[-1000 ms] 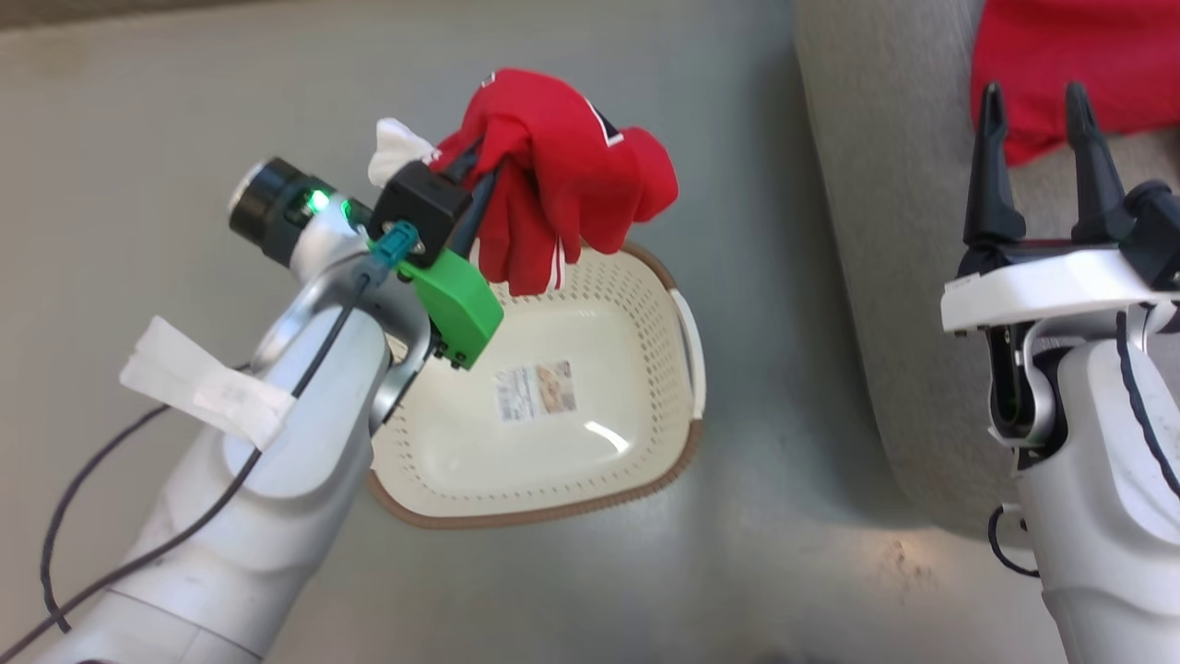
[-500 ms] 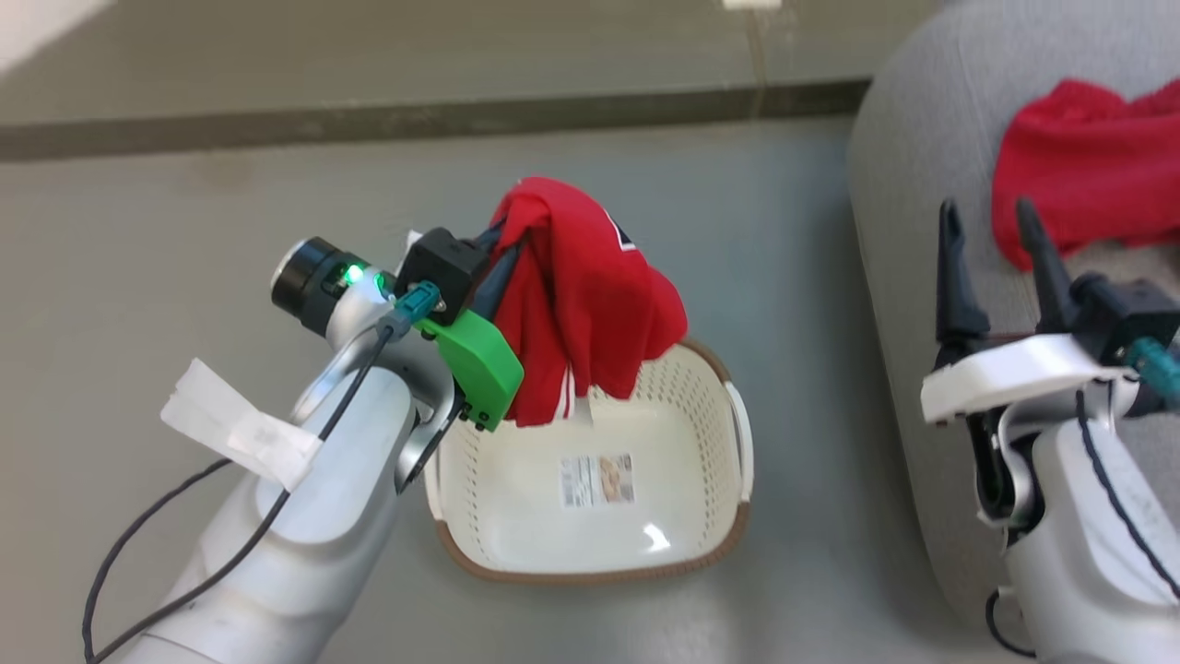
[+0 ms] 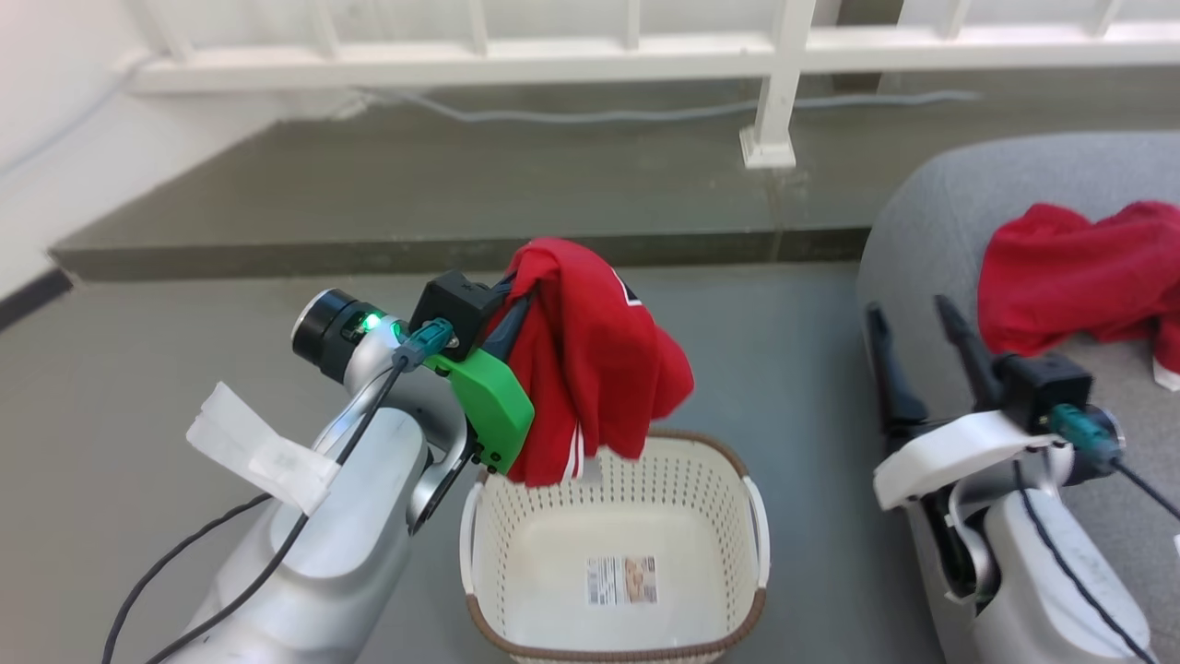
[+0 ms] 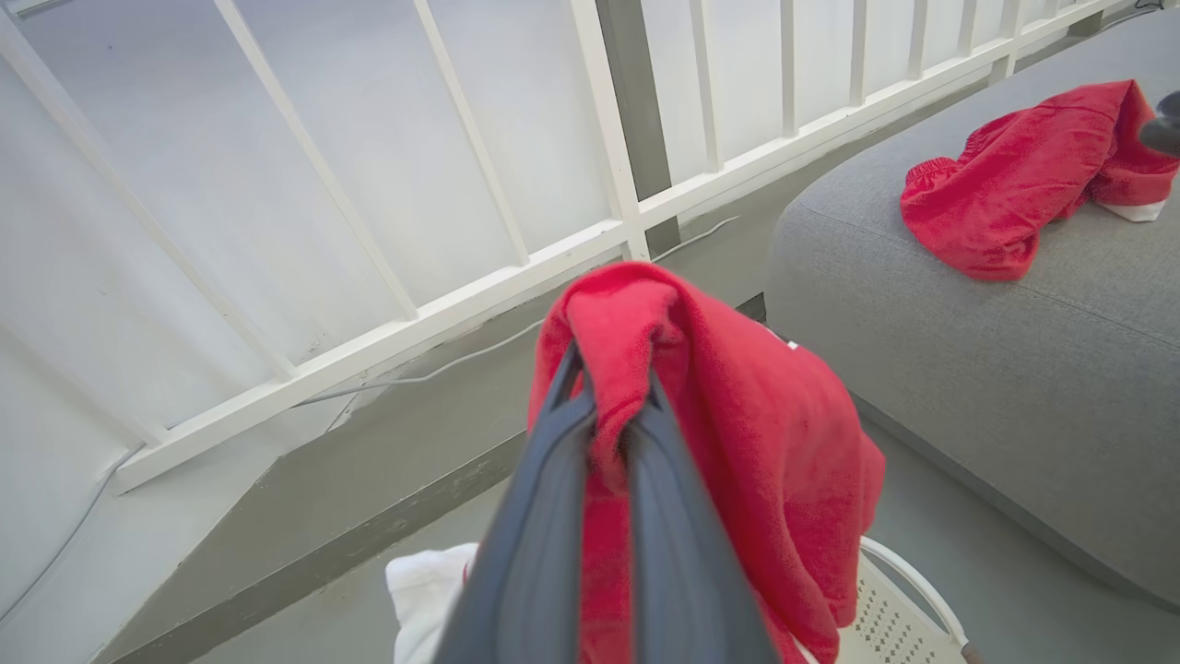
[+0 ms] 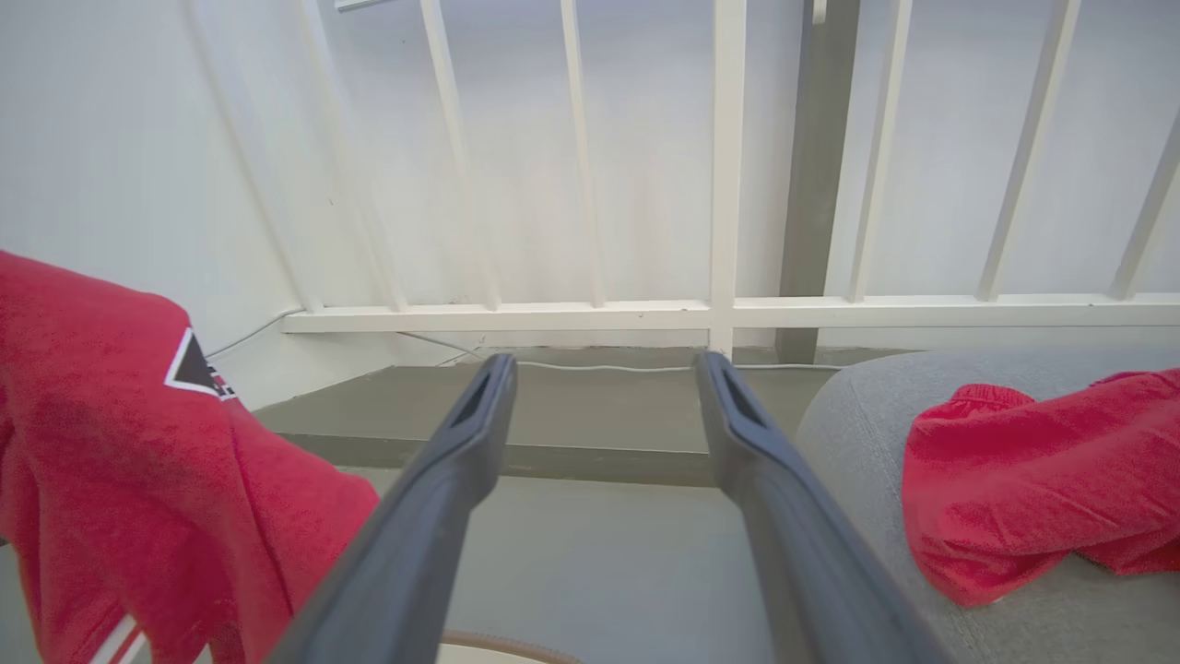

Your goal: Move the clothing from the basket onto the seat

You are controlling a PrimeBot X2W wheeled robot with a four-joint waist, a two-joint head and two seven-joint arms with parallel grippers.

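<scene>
L gripper (image 4: 608,406) pinches red garment (image 3: 599,369) above basket (image 3: 751,590), prob. clear of it. R gripper (image 3: 908,314) spread, empty; 2nd garment (image 3: 1069,277) on seat (image 3: 922,221).

Left claw (image 4: 611,373) clamped, right claw (image 3: 906,309) splayed.

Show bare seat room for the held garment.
Seat: bare strip between its left edge and the red garment lying on it. Narrower bare band between that garment and the railing side. Crowded: the garment's patch; open right hand hovers near that edge.
</scene>
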